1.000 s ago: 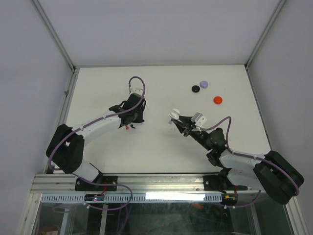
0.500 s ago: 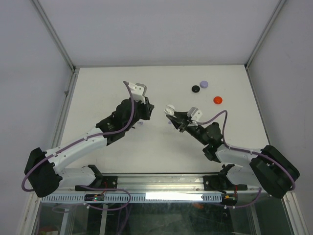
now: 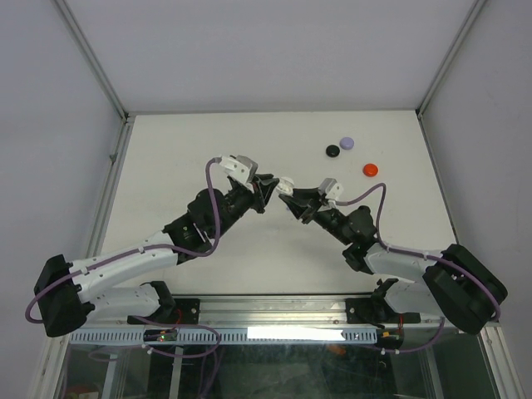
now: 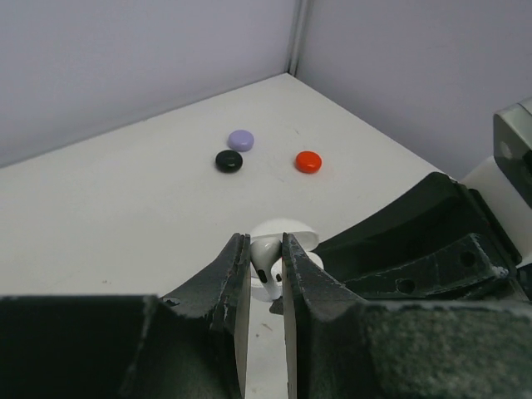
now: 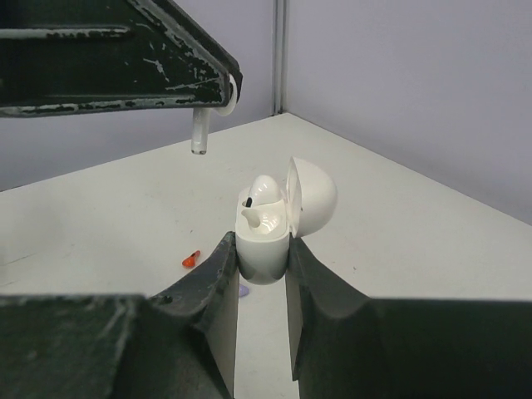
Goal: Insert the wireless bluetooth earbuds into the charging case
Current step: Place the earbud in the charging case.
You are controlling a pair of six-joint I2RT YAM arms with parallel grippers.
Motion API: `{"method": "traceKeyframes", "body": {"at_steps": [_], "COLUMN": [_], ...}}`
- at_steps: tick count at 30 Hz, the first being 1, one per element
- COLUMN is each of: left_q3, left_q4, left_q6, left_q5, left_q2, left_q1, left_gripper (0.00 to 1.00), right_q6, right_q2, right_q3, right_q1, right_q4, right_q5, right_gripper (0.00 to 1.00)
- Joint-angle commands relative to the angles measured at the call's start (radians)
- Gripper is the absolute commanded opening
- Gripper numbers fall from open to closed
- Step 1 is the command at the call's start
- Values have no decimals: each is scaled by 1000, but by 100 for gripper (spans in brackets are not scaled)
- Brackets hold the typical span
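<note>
My right gripper [image 5: 262,247] is shut on the white charging case [image 5: 264,241], held upright above the table with its lid [image 5: 312,196] open. One white earbud [image 5: 264,189] sits in the case. My left gripper [image 4: 266,243] is shut on a second white earbud [image 4: 268,264], held just above and beside the case [image 4: 287,233]. In the right wrist view that earbud's stem [image 5: 199,131] hangs from the left fingers [image 5: 125,58]. In the top view the left gripper [image 3: 265,189] and right gripper [image 3: 293,199] nearly meet at the case [image 3: 286,182].
A red earbud [image 5: 191,258] and a pale purple one [image 5: 243,292] lie on the table below the case. Purple [image 3: 347,143], black [image 3: 333,150] and red [image 3: 370,169] discs lie at the back right. Grey walls stand around the white table [image 3: 183,141].
My left gripper has risen from the table and swung right with the white earbud, up to the case. My right gripper has moved a little left and back with the case.
</note>
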Motion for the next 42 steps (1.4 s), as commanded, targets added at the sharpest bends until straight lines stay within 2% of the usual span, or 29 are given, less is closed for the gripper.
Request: {"method": "traceKeyframes", "body": {"at_steps": [1,16,25,30,37,42], "left_q3": [-19,-8,-17,-23,-18,-2], "left_q4": [178,241,239,217,184,148], "left_q6": [101,156,193,186,165,154], "left_q5": [31,66,62,78,74,73], "left_q2": [5,119,124,113,106,94], "left_q1": [-28,-57,-72,-77,-79,-79], "left_gripper": [7,8,9,13,28,33], "right_q6": [47,93,93,93,95,89], "right_q2": [-9,-23,-37,-44,-44,-52], "right_q3": [37,34,22,19,17,12], "right_q1": [6,6,6,6,6,6], "right_q4": [84,113,123,125,130,132], "right_q5": [-3,-22,-12,-7,-15,-11], "right_gripper": [0,0,0,0,0,0]}}
